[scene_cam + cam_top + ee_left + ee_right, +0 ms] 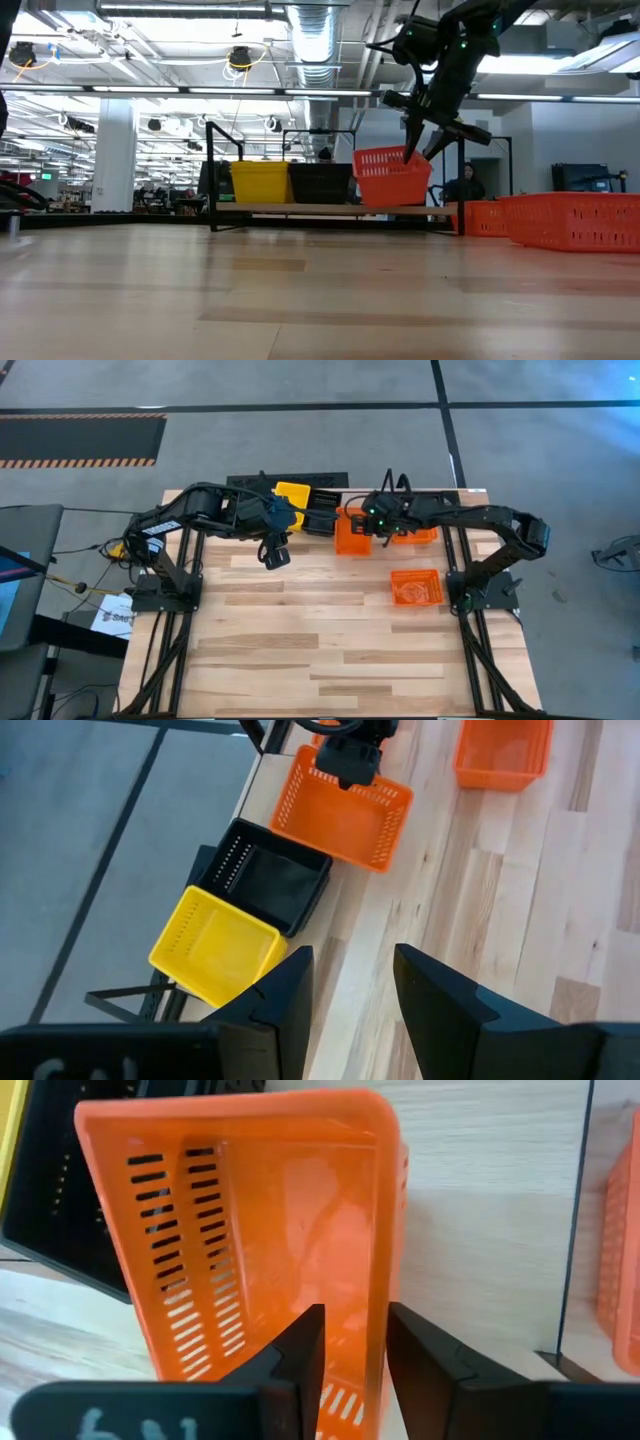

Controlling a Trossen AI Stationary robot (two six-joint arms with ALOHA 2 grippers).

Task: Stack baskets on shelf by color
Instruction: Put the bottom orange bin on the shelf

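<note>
Right gripper point(422, 152) jaws grasping rim of orange basket point(391, 177), tilted over shelf point(330, 210), right of black basket point(320, 183) and yellow basket point(261, 182). Left gripper point(276, 557) jaws released above desk point(300, 650).

No legible text, brand or number anywhere. Partial pale characters on the left hand point(345, 985) housing and the right hand point(350, 1342) housing, cut off at the frame edge, unreadable. Dark print on a white sheet point(115, 612) beside the desk point(300, 660), too small to make out.
</note>
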